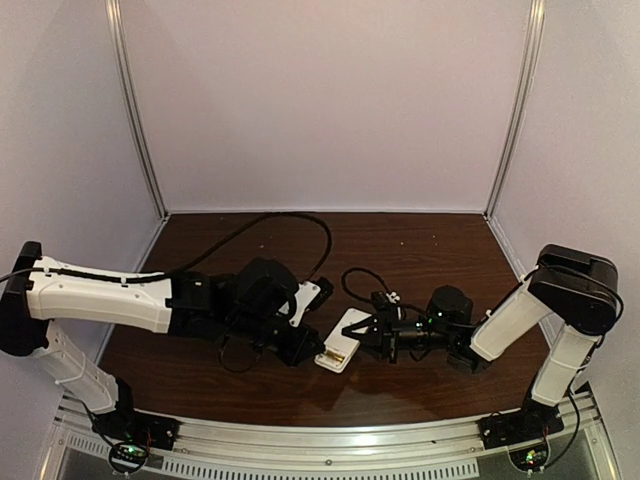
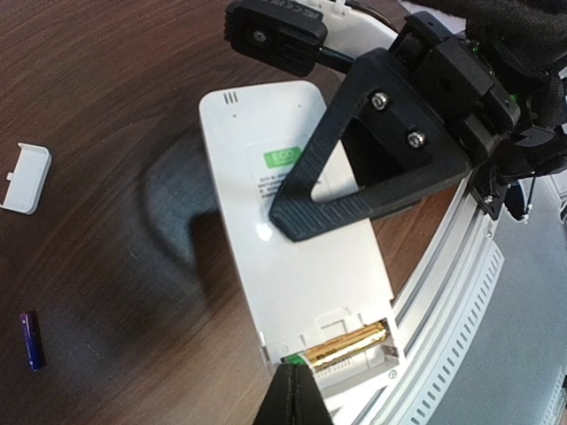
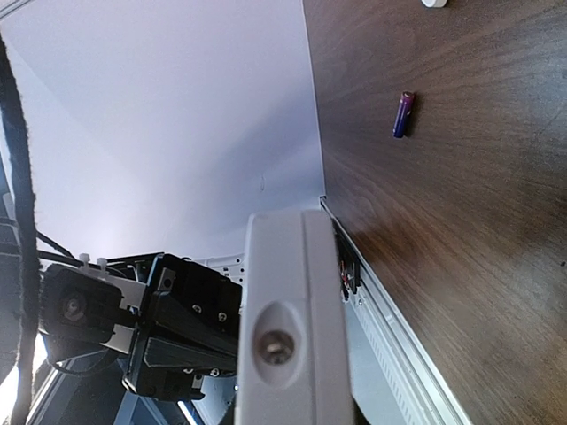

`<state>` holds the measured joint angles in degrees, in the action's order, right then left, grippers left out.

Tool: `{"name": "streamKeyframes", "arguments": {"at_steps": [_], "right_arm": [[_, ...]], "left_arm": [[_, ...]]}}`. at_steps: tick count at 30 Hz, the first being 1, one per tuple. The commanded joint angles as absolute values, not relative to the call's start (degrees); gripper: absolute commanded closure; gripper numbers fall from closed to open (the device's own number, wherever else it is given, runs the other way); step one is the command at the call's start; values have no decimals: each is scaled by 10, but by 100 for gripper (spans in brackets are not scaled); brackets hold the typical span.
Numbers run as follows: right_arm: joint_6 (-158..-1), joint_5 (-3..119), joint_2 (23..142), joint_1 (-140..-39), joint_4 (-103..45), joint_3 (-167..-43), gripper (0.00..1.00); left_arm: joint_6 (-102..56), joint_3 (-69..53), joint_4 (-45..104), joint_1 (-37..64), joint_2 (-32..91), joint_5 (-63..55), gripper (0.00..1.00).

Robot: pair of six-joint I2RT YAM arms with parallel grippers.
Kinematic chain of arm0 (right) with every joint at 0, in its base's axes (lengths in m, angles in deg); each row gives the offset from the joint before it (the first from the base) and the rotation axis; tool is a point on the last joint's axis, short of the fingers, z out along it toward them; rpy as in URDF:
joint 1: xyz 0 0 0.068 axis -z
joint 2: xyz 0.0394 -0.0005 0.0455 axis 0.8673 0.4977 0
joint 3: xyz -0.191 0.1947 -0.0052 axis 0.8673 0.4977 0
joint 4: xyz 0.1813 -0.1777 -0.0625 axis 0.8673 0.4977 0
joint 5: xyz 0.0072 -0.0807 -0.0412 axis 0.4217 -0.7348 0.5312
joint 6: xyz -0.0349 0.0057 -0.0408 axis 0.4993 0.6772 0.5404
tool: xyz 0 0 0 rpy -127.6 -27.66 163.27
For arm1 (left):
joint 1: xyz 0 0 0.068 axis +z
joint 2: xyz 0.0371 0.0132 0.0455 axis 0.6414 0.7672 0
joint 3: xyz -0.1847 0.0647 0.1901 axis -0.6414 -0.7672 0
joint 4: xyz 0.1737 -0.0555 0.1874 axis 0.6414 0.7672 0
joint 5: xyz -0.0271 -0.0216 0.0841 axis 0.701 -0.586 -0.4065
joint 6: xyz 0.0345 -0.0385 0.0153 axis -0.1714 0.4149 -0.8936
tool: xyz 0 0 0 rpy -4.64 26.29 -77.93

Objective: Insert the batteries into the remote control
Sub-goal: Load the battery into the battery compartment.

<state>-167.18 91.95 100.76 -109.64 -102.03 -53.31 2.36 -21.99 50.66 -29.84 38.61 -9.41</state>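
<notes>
Above the table (image 1: 430, 250): one remote control (image 2: 301, 283) was held back-up over the dark wood by the right gripper, its battery bay open at the end nearest the metal rail (image 1: 330, 438).
Batteries: two counted. One gold battery (image 2: 345, 343) sat inside the open bay. One bluish battery (image 2: 31, 339) lay loose on the wood, well apart from the remote.
Bay cover (image 2: 25, 179): one small white piece, flat on the wood, apart from the remote and near the bluish battery.
Left gripper (image 2: 293, 390): claw pinched fully together, nothing seen between its tips, which stood just at the bay's outer edge beside the gold battery.
Right gripper (image 1: 368, 336): claw closed on the remote, held between its fingers. One black finger (image 2: 354, 205) lay across the remote's back.
In the way: that finger hid part of the green label (image 2: 283, 159). The left claw's tip blocked a corner of the bay.
Cable (image 1: 290, 222): one black loop arched over the wood behind both arms.
</notes>
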Motion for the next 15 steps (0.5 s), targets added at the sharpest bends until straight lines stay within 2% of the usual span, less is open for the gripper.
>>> {"name": "streamKeyframes", "arguments": {"at_steps": [1, 15], "right_arm": [[-1674, 911, 983, -1095, -1268, -552, 100], [-1677, 913, 983, -1092, -1269, -556, 100]], "left_arm": [[19, -206, 499, -304, 418, -71, 97], [-23, -134, 598, -332, 498, -127, 97]]}}
